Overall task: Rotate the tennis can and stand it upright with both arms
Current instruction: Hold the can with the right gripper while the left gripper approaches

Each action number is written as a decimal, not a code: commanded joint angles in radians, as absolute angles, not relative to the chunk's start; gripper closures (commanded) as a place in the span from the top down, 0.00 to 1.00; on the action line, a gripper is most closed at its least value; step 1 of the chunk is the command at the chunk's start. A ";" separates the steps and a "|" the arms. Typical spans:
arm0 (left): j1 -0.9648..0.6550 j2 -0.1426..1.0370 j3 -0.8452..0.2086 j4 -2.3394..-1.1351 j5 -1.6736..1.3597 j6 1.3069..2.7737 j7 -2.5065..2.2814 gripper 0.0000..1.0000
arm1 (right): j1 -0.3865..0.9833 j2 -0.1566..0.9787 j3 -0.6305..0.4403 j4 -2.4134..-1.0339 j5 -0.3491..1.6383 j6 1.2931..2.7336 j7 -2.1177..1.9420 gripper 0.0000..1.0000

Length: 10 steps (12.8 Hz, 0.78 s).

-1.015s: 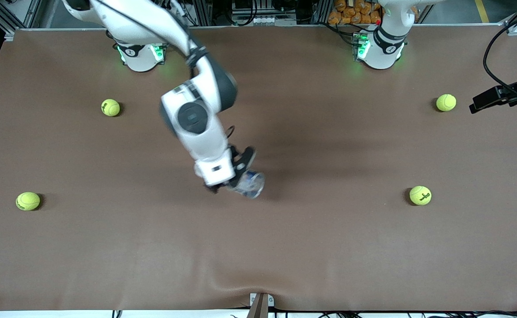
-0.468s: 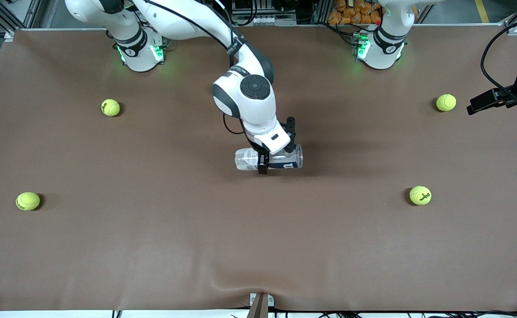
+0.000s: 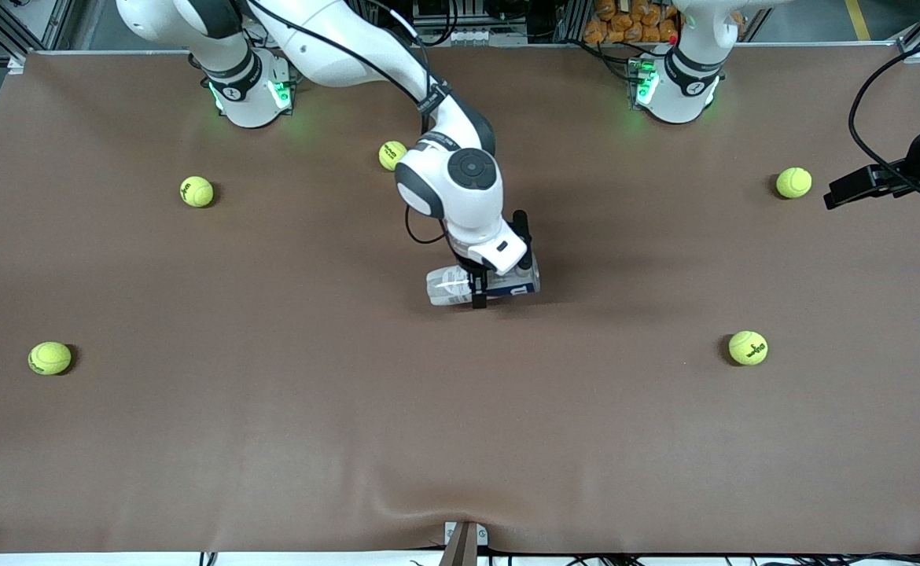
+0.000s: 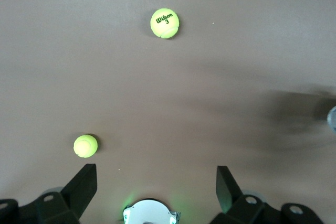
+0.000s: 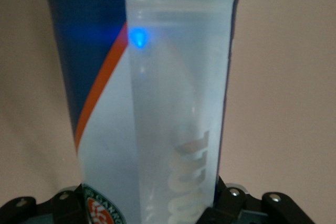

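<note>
- One tennis can: a slim clear-plastic cylinder with a white and dark-blue label and an orange stripe, held on its side above the middle of the table, long axis running from 3 to 9 o'clock in the front view.
- My right gripper holds that can, fingers closed across its middle; in my right wrist view the can fills the frame, smooth and translucent, with a clear rim at its end.
- My left gripper hangs over the left arm's end of the table, at 3 o'clock from the can and well apart from it. This arm waits. Its two black fingers stand spread apart with nothing between them.
- Five tennis balls, all fuzzy yellow-green spheres, each alone on the table.
- One ball sits at about 11 o'clock from the can, just beside my right arm's forearm.
- Two balls lie toward the right arm's end.
- Two more lie toward the left arm's end; my left wrist view shows both, one printed with a dark logo, one smaller in frame.
- One table, covered in a matte brown sheet with a slight ripple at 6 o'clock.
</note>
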<state>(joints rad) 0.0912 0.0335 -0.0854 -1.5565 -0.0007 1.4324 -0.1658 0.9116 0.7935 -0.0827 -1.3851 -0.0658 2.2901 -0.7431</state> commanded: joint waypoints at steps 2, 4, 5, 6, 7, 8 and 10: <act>0.089 0.028 -0.091 -1.562 -0.003 1.434 -0.178 1.00 | 0.937 0.837 -0.098 -1.362 -0.103 2.312 -0.721 0.78; 0.087 0.028 -0.091 -1.562 -0.021 1.434 -0.173 1.00 | 0.940 0.856 -0.098 -1.353 -0.113 2.312 -0.652 0.78; 0.089 0.029 -0.091 -1.562 -0.025 1.434 -0.173 1.00 | 0.940 0.870 -0.098 -1.342 -0.115 2.312 -0.619 0.78; 0.089 0.028 -0.091 -1.562 -0.025 1.434 -0.172 1.00 | 0.940 0.880 -0.098 -1.332 -0.115 2.312 -0.597 0.78; 0.087 0.028 -0.091 -1.563 -0.025 1.434 -0.173 1.00 | 0.940 0.884 -0.100 -1.330 -0.126 2.312 -0.586 0.78; 0.087 0.029 -0.091 -1.563 -0.025 1.434 -0.173 1.00 | 0.940 0.888 -0.100 -1.331 -0.147 2.313 -0.583 0.78; 0.086 0.029 -0.091 -1.562 -0.028 1.434 -0.173 1.00 | 0.946 0.899 -0.098 -1.330 -0.178 2.313 -0.562 0.78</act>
